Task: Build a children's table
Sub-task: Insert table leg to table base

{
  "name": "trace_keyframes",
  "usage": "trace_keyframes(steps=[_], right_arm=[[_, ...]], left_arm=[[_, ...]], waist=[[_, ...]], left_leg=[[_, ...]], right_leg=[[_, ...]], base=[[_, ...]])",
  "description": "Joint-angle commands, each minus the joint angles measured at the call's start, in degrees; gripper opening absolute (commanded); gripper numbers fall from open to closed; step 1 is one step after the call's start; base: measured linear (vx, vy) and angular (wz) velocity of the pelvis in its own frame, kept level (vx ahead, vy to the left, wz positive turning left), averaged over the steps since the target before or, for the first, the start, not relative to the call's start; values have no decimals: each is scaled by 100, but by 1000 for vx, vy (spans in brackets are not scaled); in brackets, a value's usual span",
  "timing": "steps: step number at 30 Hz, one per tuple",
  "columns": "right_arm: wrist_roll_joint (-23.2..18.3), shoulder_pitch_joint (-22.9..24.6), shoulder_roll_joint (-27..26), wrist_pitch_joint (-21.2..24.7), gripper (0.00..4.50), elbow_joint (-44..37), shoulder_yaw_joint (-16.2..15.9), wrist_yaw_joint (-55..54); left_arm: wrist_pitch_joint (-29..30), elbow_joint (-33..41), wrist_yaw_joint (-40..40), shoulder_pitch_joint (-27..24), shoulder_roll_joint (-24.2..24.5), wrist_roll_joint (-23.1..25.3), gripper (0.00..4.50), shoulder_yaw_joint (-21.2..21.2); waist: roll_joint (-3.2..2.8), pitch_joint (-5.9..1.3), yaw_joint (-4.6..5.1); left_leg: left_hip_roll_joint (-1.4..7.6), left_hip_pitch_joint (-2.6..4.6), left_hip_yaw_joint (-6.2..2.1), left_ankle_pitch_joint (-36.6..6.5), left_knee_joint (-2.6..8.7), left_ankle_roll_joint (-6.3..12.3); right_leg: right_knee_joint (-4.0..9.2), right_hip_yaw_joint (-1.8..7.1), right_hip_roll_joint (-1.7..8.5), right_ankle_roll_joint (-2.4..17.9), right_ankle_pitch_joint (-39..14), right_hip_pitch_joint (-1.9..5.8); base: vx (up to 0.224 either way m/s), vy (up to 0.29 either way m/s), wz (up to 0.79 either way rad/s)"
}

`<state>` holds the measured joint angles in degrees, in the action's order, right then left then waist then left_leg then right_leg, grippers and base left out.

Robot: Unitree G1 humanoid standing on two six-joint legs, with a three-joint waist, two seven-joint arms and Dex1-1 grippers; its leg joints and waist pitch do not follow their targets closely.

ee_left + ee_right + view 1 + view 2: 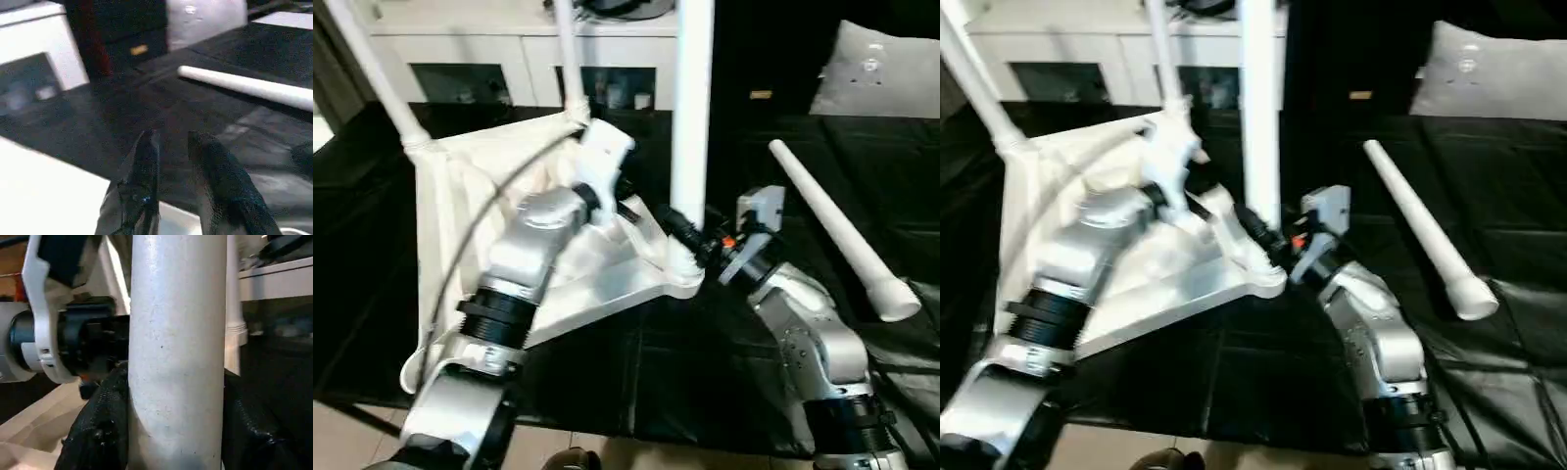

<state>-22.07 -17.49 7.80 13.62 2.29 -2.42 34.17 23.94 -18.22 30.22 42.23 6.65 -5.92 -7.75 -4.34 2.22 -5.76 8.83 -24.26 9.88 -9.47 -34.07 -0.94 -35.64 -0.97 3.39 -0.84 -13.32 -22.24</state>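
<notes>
With three legs (691,98) standing in the upturned tabletop (440,225), the right gripper (690,235) is clasping the nearest while the left gripper (171,161), slightly parted, is carrying nothing and the fourth leg (837,230) is lying loose at three o'clock.

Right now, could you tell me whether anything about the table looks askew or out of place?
Yes. The tabletop sits turned at an angle on the black surface, but flat, with three legs standing up. The fourth leg lies loose to the right. The right gripper grips the nearest upright leg.

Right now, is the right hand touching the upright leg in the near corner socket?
Touching. The right wrist view shows the right hand with both black fingers pressed against the upright leg.
</notes>
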Motion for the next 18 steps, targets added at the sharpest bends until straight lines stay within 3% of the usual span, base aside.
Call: trace_keyframes(steps=[1,9,12,18], right_arm=[[170,35,34,-11,188,-113,-97,-42],[590,-98,96,-98,188,283,-132,-362],[640,-166,116,-116,188,363,-166,-393],[729,-285,129,-188,188,465,-178,-348]], left_arm=[[97,452,248,68,-52,-211,110,-149],[232,1580,779,-100,-158,-585,110,-523],[261,1688,823,-171,-184,-472,110,-722],[-27,2002,997,-422,-133,-377,110,-1060]], waist=[[15,-414,-29],[17,-350,-41],[45,-349,-28],[22,-379,9]], left_leg=[[402,211,-178,-472,307,481],[408,239,-168,-1058,372,209],[393,218,-167,-1020,372,195],[385,197,-180,-762,339,313]], right_leg=[[299,137,471,1434,1008,229],[392,171,464,1356,-55,204],[392,173,459,1295,-12,219],[348,152,454,1291,446,243]], base=[[0,0,0],[0,0,0],[0,0,0],[0,0,0]])
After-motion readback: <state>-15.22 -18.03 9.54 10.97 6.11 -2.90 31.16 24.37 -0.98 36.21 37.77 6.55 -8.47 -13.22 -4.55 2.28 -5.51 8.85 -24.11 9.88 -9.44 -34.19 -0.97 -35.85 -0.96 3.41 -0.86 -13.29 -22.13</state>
